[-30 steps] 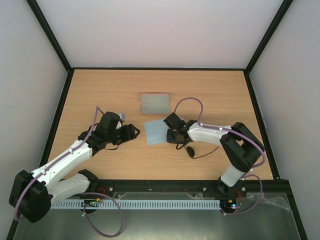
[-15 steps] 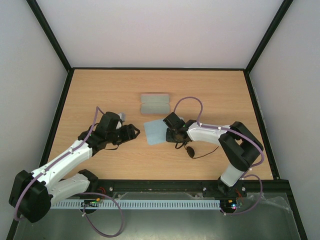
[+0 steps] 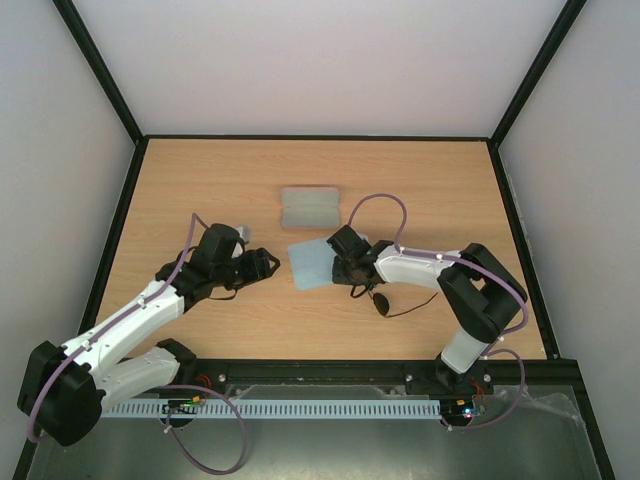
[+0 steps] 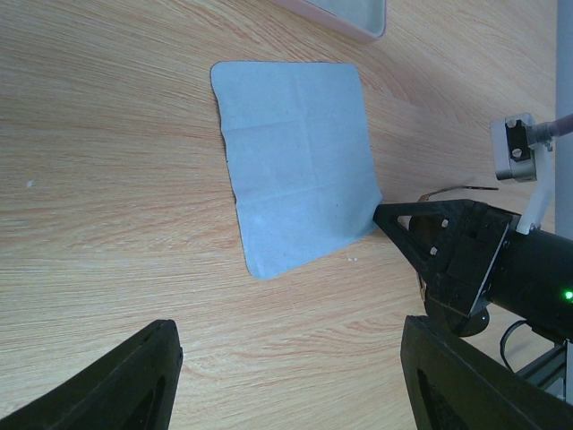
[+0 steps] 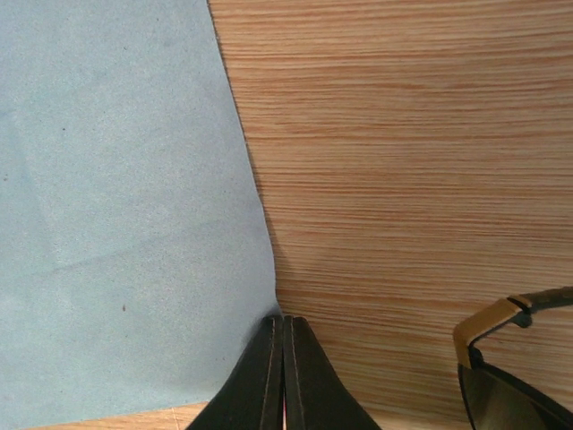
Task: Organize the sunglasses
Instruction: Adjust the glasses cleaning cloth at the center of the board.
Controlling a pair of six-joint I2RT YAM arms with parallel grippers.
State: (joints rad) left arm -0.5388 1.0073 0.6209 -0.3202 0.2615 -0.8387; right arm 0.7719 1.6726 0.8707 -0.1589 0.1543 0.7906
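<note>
Light blue cloth (image 3: 310,264) flat on the wooden table (image 3: 200,180) — pale case (image 3: 309,207) just behind it.

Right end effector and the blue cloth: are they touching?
Touching. The right wrist view shows the right end effector shut on the corner of the blue cloth, with no wood showing between them.

You have nothing to read here. No text, label, brand name, number or sign is legible in any of the 3 views.
</note>
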